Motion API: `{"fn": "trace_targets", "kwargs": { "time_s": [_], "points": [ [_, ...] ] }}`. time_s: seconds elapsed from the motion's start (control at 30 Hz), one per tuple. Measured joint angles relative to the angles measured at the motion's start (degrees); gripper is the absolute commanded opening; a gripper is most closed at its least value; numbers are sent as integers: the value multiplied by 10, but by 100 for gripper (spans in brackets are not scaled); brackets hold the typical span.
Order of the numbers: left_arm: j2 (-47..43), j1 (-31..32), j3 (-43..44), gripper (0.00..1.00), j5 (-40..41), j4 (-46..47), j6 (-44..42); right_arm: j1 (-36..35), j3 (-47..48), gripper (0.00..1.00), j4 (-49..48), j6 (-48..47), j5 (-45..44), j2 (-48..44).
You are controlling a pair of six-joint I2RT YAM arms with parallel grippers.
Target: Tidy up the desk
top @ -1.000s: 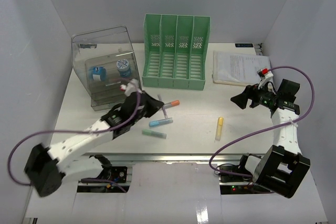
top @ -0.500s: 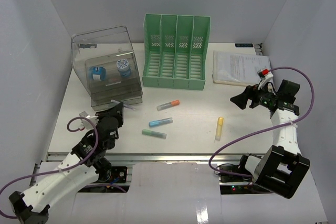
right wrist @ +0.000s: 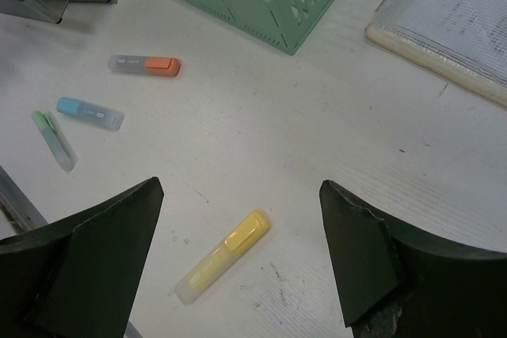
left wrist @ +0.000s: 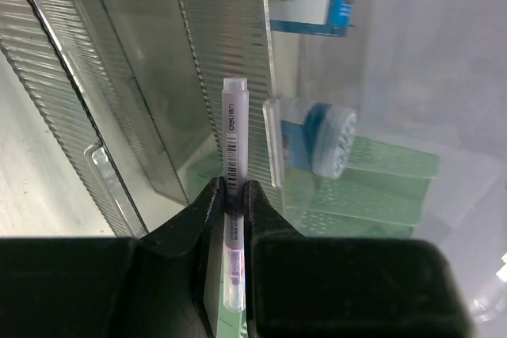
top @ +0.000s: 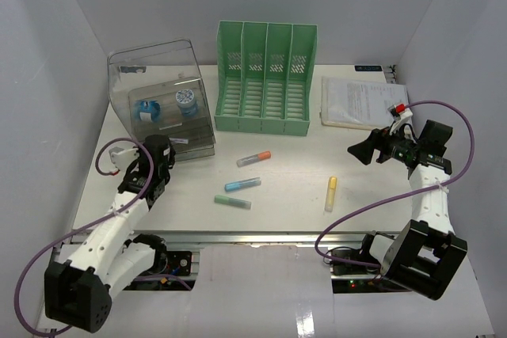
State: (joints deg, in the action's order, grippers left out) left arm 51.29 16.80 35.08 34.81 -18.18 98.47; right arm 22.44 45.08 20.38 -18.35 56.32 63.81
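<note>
The desk (top: 293, 184) spans the enclosure floor beneath both arms. Left gripper (left wrist: 232, 195) clamps a purple highlighter (left wrist: 234, 132), its tip toward the clear drawer box (top: 150, 77). Right gripper (right wrist: 238, 191) stands wide open over the desk near a yellow highlighter (right wrist: 224, 256).

The top camera overlooks the desk (top: 293, 195) from above, green file rack (top: 266, 77) at its far side. The left wrist camera closely faces the drawer box (left wrist: 119, 77) left of the rack; the right one, farther off, shares the rack's corner.

A green file rack (top: 266, 77) stands between a clear drawer box (top: 158, 100) and a paper stack (top: 360, 102).
</note>
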Motion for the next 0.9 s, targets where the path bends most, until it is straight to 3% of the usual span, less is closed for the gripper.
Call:
{"fn": "trace_targets", "kwargs": {
  "time_s": [0.13, 0.27, 0.4, 0.53, 0.67, 0.73, 0.8, 0.9],
  "points": [
    [47, -38, 15, 7, -58, 9, -10, 0, 0, 87, 0, 0, 0, 0],
    [78, -66, 39, 36, -95, 17, -22, 0, 0, 87, 0, 0, 0, 0],
    [94, -90, 50, 57, -121, 26, -35, 0, 0, 87, 0, 0, 0, 0],
    [100, -102, 52, 61, -137, 30, -47, 0, 0, 87, 0, 0, 0, 0],
    [95, -105, 52, 52, -150, 32, -61, 0, 0, 87, 0, 0, 0, 0],
    [81, -105, 51, 35, -160, 31, -73, 0, 0, 87, 0, 0, 0, 0],
    [48, -105, 45, 1, -175, 32, -89, 0, 0, 87, 0, 0, 0, 0],
    [-33, -105, 14, 0, -201, 34, -102, 0, 0, 87, 0, 0, 0, 0]
  ]
}}
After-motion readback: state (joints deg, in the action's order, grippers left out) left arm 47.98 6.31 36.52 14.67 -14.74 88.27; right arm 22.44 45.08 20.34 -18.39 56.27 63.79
